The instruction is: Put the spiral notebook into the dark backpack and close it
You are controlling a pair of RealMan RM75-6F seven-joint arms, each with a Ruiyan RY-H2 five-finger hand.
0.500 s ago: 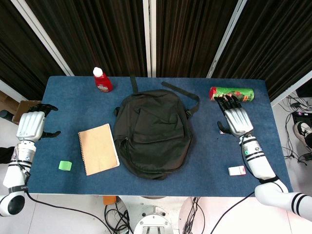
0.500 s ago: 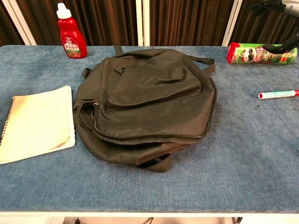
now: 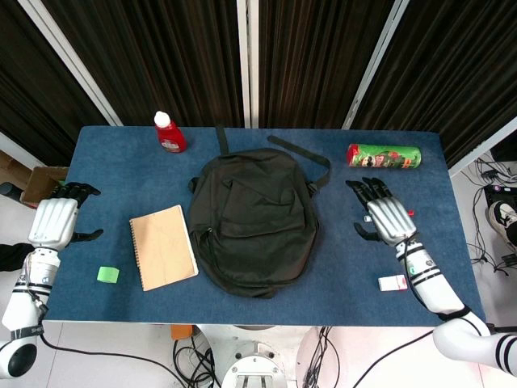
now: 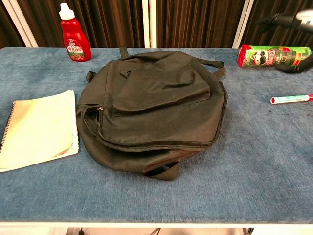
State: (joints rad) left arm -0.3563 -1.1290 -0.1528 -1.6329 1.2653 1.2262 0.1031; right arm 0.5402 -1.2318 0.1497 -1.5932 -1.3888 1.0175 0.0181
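Observation:
The dark backpack [image 3: 253, 220] lies flat in the middle of the blue table, its zip line running round the front [image 4: 156, 145]. A tan spiral notebook [image 3: 163, 246] lies to its left, binding on the left edge, also seen as the notebook [image 4: 38, 128] in the chest view. My left hand [image 3: 55, 220] hovers at the table's left edge, fingers apart, holding nothing. My right hand [image 3: 386, 213] hovers right of the backpack with fingers spread and empty; its fingertips [image 4: 276, 19] show at the chest view's top right.
A red ketchup bottle [image 3: 170, 132] stands at the back left. A green chip can [image 3: 384, 156] lies at the back right. A red-and-white marker [image 4: 291, 99] lies right of the bag. A small green block [image 3: 107, 275] and a small box [image 3: 393, 282] sit near the front edge.
My right hand has drawn back toward the front, away from the chip can. My left hand has slid a little toward the front edge.

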